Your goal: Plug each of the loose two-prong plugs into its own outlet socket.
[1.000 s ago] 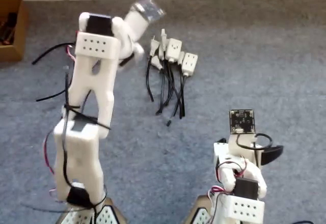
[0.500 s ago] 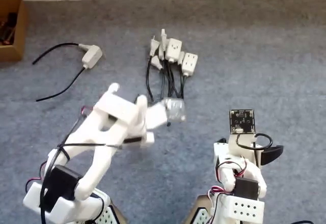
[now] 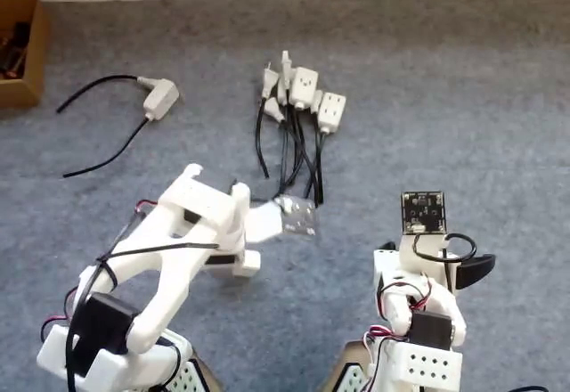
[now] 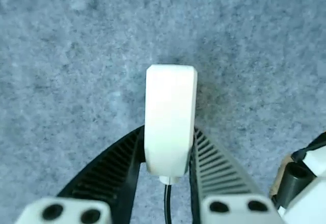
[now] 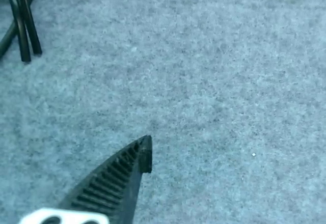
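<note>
Left wrist view | left pincer (image 4: 169, 137) clamped on white outlet socket, over mid tabletop (image 3: 499, 98) | step, likely: socket gripped, not yet mated | next: set the socket down on the tabletop.

- No text, label, number or sign can be read on any surface.
- White outlet socket, clamped between the fingers of the left gripper (image 4: 169, 135): the face turned to the camera is plain.
- Dark circuit board (image 3: 422, 211), on the right arm, well to the side of that gripper: it carries small pale marks, too fine to read.
</note>
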`<state>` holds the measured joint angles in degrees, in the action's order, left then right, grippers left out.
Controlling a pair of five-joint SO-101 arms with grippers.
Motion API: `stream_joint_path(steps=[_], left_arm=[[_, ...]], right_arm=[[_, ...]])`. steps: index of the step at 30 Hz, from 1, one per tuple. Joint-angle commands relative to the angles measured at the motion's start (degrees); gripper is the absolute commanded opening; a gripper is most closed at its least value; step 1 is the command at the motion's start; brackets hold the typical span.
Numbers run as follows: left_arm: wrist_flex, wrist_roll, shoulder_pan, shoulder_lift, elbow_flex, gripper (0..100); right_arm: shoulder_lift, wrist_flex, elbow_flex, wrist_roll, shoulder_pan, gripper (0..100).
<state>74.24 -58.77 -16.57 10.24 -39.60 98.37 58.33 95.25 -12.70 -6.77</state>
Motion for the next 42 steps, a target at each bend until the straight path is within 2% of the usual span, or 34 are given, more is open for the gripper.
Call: stream_joint_path(steps=[1,5,12,21,36,42], left_arm=[[2.1,-0.6,3.0,1.5,5.8,15],[2.2,-0.5,4.7,1.5,9.6,15],[1.4,-0.5,5.7,1.5,9.3,15],[-5.0,1.3,10.2,1.5,11.1,15],[-6.0,3.1,3.6,1.5,-3.6,15],[-5.6,3.2,5.5,2.9,-0.6,15]], right_arm=[[1.0,-0.1,4.9,-0.5,0.7,58.3],[1.0,-0.1,4.9,-0.5,0.7,58.3],[1.0,-0.1,4.9,-0.5,0.7,58.3],[1.0,-0.1,4.9,-0.6,0.7,58.3],[1.0,-0.1,4.9,-0.6,0.7,58.3],[1.0,-0.1,5.0,-0.6,0.7,58.3]])
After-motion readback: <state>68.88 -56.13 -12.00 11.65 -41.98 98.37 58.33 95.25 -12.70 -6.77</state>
